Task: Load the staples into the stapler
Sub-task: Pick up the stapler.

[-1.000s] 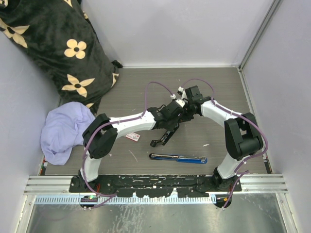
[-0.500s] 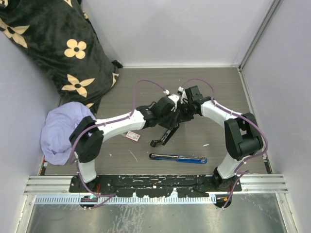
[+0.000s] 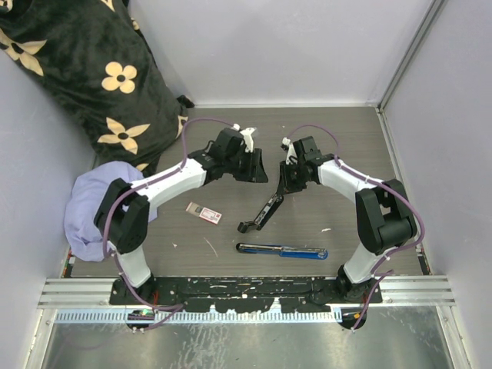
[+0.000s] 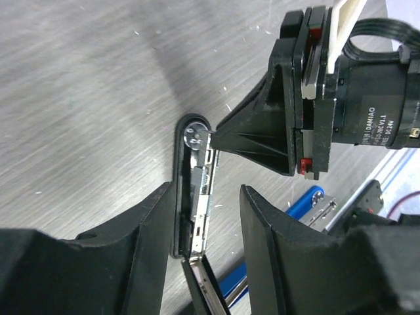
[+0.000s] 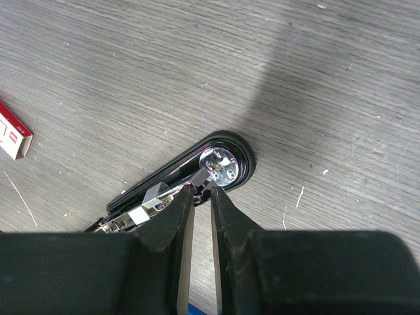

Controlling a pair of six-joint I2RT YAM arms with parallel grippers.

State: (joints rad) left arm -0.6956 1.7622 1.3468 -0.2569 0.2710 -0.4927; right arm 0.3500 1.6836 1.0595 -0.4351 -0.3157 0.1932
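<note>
**Stapler held open; staples not yet fetched**

Top and wrist views. My right hand is closed to a narrow slit on the thin metal part at the front end of the black stapler; I judge it clamped there, pinning the stapler to the table. The stapler lies diagonally with its metal rail showing, so it appears opened. My left hand hangs above the table just beside the stapler's far end, fingers well apart and carrying nothing. The staples lie flat on the table to the left of the stapler, near it but not touching, with neither hand on them. A blue stapler lies nearer the arm bases, apart from both.

Step in hand, as I judge it: the stapler is readied and loading has not begun. The next move calls for my left hand to drop low over the small flat box and pinch its edges, while the right keeps the stapler fixed.

Against the view half a second ago: the left hand was then crowded against the right one over the stapler; it has since drawn away to the left, uncovering the box; stapler, box and right hand have not shifted.
</note>
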